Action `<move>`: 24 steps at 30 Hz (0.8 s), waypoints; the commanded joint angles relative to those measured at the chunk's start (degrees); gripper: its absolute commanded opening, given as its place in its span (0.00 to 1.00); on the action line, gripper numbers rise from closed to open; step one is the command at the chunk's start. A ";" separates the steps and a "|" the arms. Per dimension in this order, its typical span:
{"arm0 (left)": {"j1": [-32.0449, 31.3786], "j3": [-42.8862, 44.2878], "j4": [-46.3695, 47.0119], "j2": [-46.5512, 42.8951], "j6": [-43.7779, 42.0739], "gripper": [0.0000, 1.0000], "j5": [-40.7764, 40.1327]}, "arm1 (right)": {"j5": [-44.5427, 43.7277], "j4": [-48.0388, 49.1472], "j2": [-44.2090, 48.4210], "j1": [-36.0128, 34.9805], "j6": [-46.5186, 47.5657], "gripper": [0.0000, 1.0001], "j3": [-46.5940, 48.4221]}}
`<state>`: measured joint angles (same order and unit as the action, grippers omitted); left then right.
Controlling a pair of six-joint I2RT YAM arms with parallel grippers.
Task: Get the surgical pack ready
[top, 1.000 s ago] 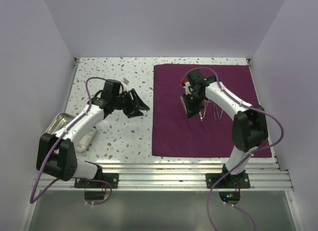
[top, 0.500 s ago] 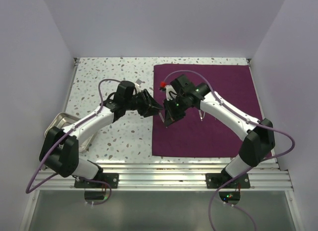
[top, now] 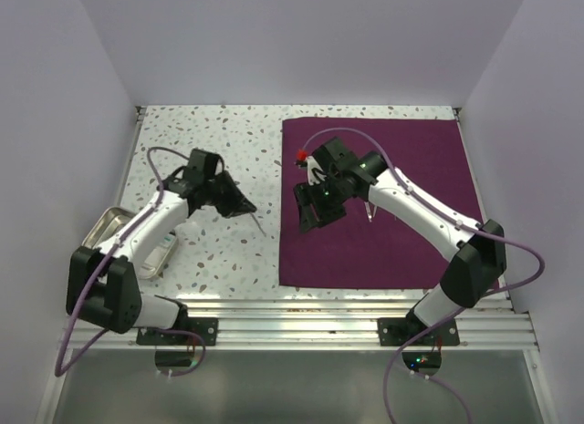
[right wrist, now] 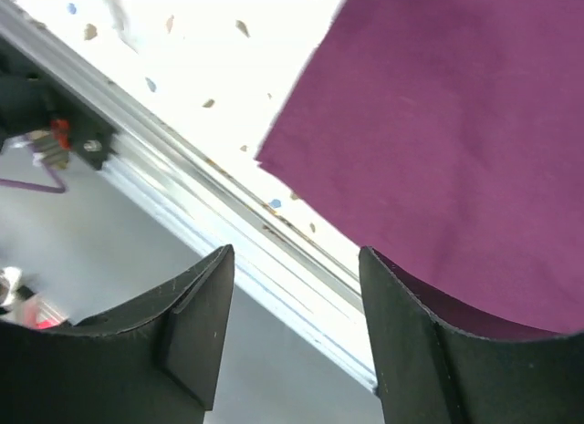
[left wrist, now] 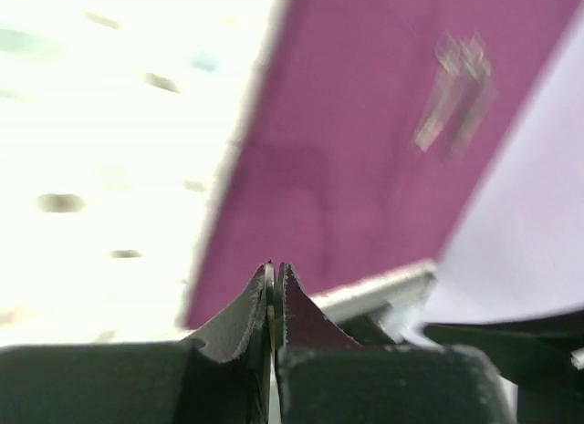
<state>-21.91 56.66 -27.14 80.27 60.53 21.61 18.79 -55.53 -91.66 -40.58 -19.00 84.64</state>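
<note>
The surgical pack [top: 401,169] is a large dark-purple cloth lying flat on the right half of the table, also seen in the left wrist view [left wrist: 365,123] and the right wrist view [right wrist: 456,123]. My left gripper [top: 243,208] hovers over the speckled table just left of the cloth. It is shut [left wrist: 274,271] on a thin steel instrument [top: 260,226] that sticks out toward the cloth. My right gripper [top: 308,214] hangs over the cloth's left part, open [right wrist: 295,253] with nothing between its fingers.
A metal tray [top: 105,225] sits at the table's left edge beside my left arm. A few small steel instruments [top: 370,212] lie on the cloth behind my right arm. An aluminium rail [top: 347,310] runs along the near edge. White walls enclose three sides.
The grippers met at the cloth's left edge. My left gripper shut on the thin instrument and drew back left with it. My right gripper opened and let it go.
</note>
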 commanded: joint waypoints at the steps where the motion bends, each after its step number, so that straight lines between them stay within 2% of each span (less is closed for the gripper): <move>1: 12.37 3.18 -18.45 -5.47 -13.57 0.00 -9.81 | -6.65 -4.23 4.02 -0.12 3.18 0.61 0.00; 2: 15.03 3.89 -21.44 -6.08 -18.21 0.00 -11.92 | -6.92 -4.24 4.55 -0.03 3.53 0.61 -1.39; 3: 17.67 5.37 -26.69 -6.26 -20.08 0.00 -16.20 | -7.01 -4.24 4.99 -0.12 4.06 0.61 -2.19; 5: 25.48 6.44 -31.46 -7.23 -24.73 0.00 -19.83 | -6.57 -3.62 6.75 -0.12 4.33 0.61 -4.64; 6: 28.04 6.79 -32.53 -7.58 -25.89 0.00 -23.33 | -6.22 -3.27 7.28 -0.12 4.33 0.61 -5.44; 9: 42.16 5.57 -32.81 -8.55 -31.60 0.00 -27.05 | -4.90 -2.22 8.86 -0.12 4.06 0.61 -8.08; 12: 43.80 5.13 -31.85 -6.71 -32.58 0.00 -33.88 | -3.50 -1.34 9.92 -0.12 3.80 0.61 -9.84; 13: 45.45 4.69 -31.14 -6.27 -32.24 0.00 -33.91 | -3.06 -1.08 10.01 -0.03 3.89 0.61 -10.11; 17: 50.99 2.49 -25.53 -2.42 -31.97 0.00 -27.42 | -3.14 -1.60 10.62 -0.12 4.50 0.61 -10.63; 22: 55.13 2.84 -22.88 3.31 -32.41 0.00 -26.62 | -6.13 -1.69 10.36 0.58 5.20 0.62 -12.04; 24: 56.45 3.10 -21.47 4.89 -33.11 0.06 -24.42 | -5.95 -1.60 9.75 1.29 5.20 0.62 -12.04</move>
<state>32.53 59.33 -52.71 84.03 29.65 -5.13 14.04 -57.41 -82.67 -40.25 -14.92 72.99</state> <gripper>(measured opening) 0.040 0.615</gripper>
